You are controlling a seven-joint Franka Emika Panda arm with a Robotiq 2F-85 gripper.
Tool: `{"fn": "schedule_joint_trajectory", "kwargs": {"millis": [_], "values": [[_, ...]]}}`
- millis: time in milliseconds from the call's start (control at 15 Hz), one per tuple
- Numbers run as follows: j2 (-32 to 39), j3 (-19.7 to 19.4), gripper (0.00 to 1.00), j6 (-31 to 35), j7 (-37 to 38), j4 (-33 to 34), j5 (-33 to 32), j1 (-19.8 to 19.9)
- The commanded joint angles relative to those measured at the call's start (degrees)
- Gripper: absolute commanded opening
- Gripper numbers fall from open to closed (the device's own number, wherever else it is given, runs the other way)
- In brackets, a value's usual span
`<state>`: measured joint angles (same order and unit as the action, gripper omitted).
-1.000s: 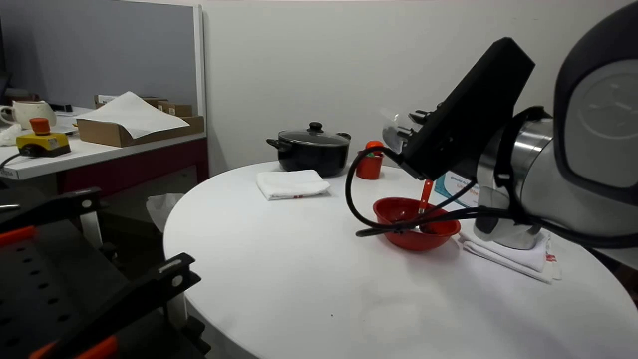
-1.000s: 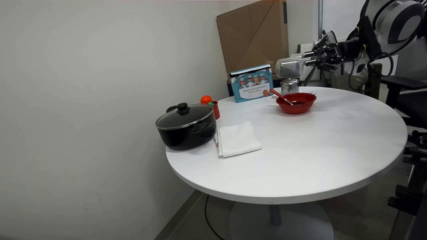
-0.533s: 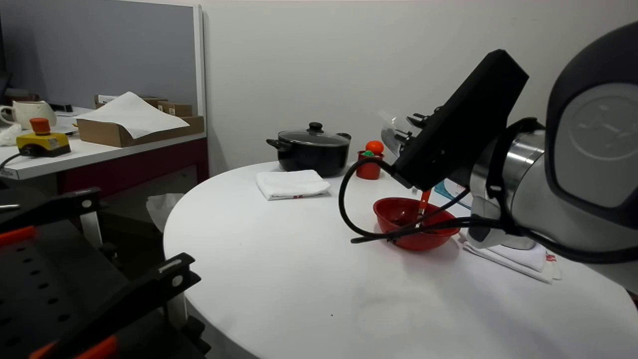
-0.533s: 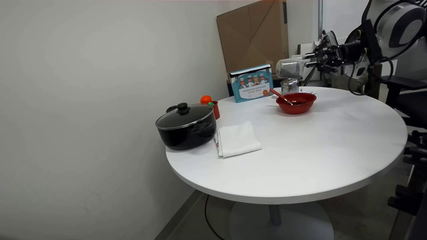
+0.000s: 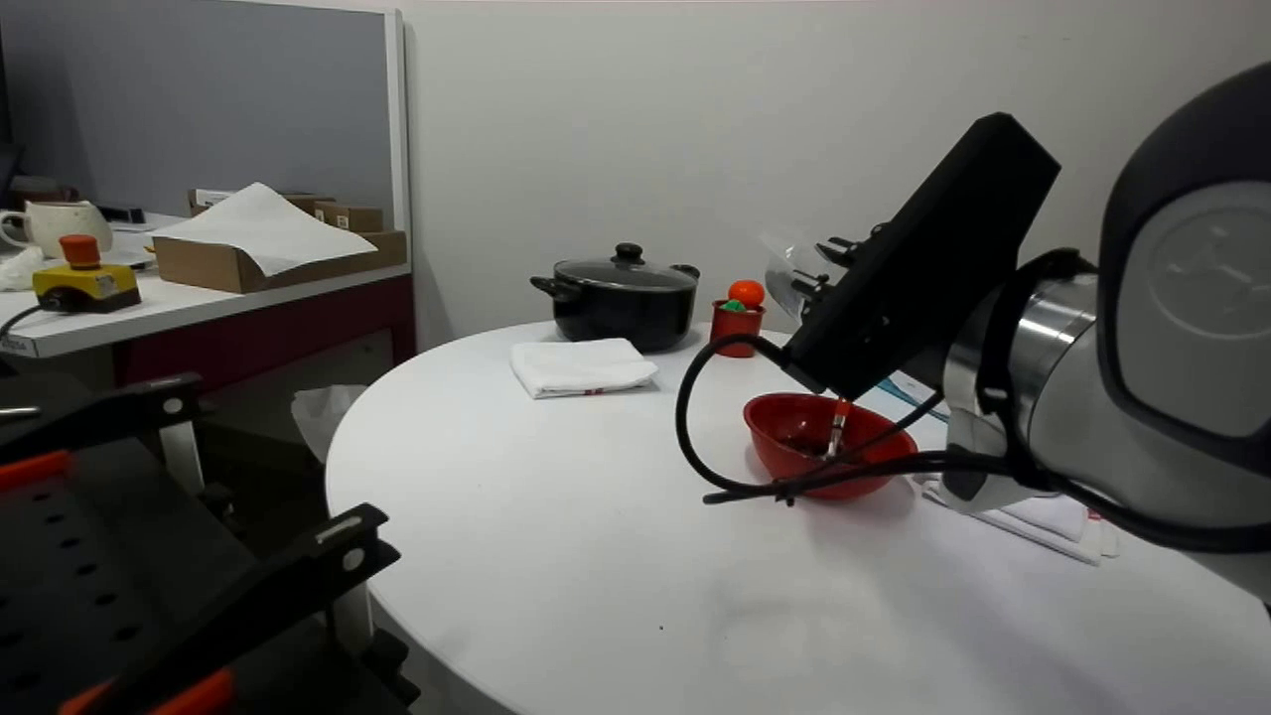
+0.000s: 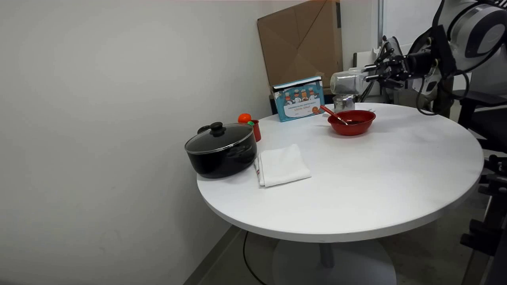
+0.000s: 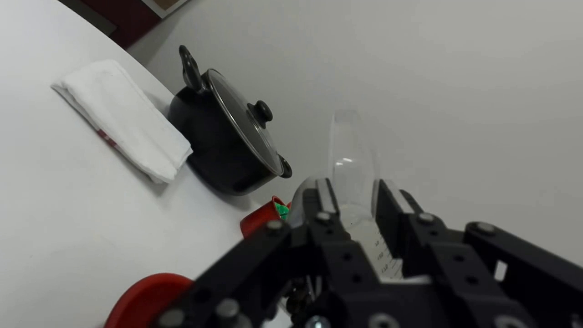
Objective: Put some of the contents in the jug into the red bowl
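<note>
1. Round and white, the table stands alongside a pale wall; above it a gripper pinches the clear jug, fingers drawn close about its plastic.
2. Tipped on its side, the jug hangs higher than the red bowl, where dark matter shows; which way the jug's mouth faces cannot be told. Low in the wrist view are dark bits, their holder unclear.
3. Near the red bowl and its leaning red-handled utensil stands a small metal pot. From there, white surface spreads broadly to the edge farthest from the robot arm.
4. Along the wall-side edge sit a lidded black pot, a folded cloth just beside it, and a red cup.
5. The robot arm reaches in over the table's rim, gripper pointing roughly level in an exterior view; a black cable loops below it and passes before the red bowl.
</note>
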<state>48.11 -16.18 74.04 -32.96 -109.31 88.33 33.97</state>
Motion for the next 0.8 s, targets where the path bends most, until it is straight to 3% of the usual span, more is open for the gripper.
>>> {"fn": "schedule_joint_trajectory", "kwargs": {"millis": [0, 400, 733], "values": [[-2.54, -3.07, 0.07, 2.68, 0.58, -1.69, -0.27, -2.71], [-7.04, -6.47, 0.07, 11.14, 2.71, -2.49, -3.2, -7.21], [-10.55, -6.3, 0.07, 16.45, 5.81, -1.79, -9.73, -10.01]]}}
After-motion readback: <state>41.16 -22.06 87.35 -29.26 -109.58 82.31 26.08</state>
